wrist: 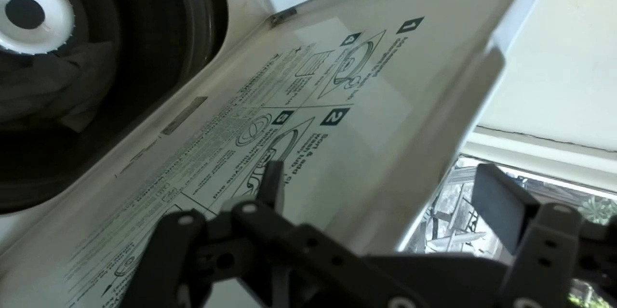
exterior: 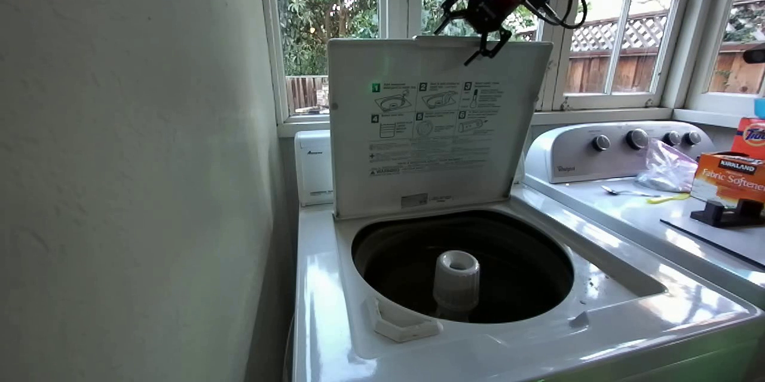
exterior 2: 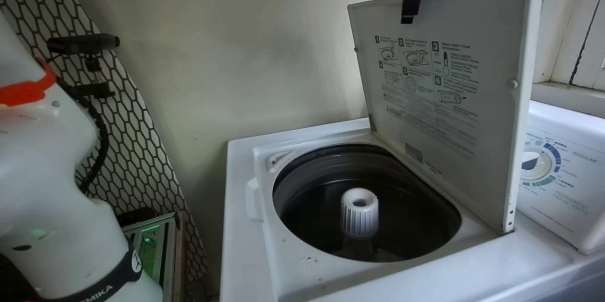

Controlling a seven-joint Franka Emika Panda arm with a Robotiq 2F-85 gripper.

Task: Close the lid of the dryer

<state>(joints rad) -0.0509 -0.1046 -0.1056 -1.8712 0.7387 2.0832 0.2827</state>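
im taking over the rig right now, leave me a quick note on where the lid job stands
Claw: open, apparently straddling the lid's top edge; whether it touches is unclear.
Lid: raised at the back of the white top-loading machine, printed underside showing.
Done: claw is at the edge; lid not yet lowered.
Left: bring the lid forward and down until shut, probably by drawing its top edge, then back off.

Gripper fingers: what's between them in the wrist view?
The washer lid: its free edge runs between the parted fingers in the wrist view. Contact isn't clear.
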